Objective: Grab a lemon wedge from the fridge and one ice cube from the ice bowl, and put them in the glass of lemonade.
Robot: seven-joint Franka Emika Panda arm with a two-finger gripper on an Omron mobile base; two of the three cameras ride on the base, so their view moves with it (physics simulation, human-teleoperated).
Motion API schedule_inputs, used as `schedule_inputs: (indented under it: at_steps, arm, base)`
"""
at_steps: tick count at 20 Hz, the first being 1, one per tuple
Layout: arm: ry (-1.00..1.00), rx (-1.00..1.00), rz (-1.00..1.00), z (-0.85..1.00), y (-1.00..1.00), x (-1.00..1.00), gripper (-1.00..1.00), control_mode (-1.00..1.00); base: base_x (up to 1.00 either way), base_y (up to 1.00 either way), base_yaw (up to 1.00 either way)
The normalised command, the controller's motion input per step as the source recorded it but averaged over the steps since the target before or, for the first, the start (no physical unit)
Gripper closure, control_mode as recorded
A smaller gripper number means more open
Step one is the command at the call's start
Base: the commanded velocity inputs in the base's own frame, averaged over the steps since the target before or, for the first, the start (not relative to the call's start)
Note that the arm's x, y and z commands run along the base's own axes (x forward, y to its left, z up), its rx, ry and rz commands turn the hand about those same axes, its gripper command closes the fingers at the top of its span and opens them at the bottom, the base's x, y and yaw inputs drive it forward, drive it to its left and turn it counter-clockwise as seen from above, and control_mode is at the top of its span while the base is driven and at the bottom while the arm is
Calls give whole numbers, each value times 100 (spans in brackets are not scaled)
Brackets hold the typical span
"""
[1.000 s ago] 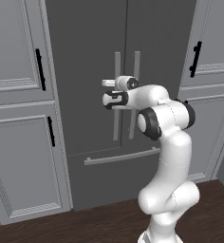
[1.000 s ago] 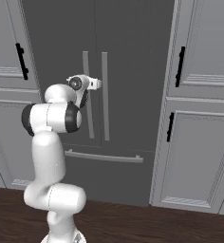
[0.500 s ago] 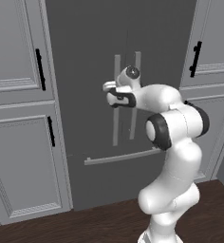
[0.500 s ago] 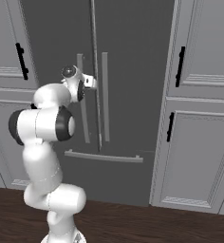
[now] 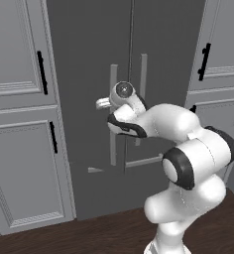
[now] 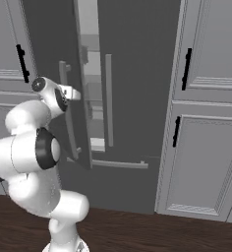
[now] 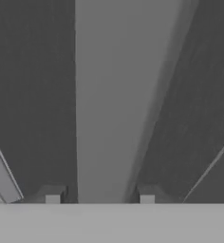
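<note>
Opening the fridge (image 6: 137,59): fingers (image 7: 52,193) open around left door's bar handle (image 7: 111,104); door ajar; next, swing it wider.

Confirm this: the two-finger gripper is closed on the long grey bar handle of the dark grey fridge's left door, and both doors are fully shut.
Neither. The two-finger gripper is open around the long grey bar handle, not closed on it, and the right base view shows the dark grey fridge's left door swung partly open, exposing the pale interior shelves.
</note>
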Motion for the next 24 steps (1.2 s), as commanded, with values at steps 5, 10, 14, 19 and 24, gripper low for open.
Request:
schedule_inputs:
  at_steps: [5,10,14,19,24]
  arm:
    - [-17,0,0,31,51,-100,100,-100]
    - [-4,-2,0,75,7,-70,100,-100]
    - [-2,0,0,85,-2,-54,-100,-100]
    - [7,45,-9,54,-71,-56,-100,-100]
    - [16,89,-10,2,-100,-41,-100,-100]
  base:
    - [0,0,0]
    - [0,0,0]
    - [0,0,0]
    - [0,0,0]
    - [0,0,0]
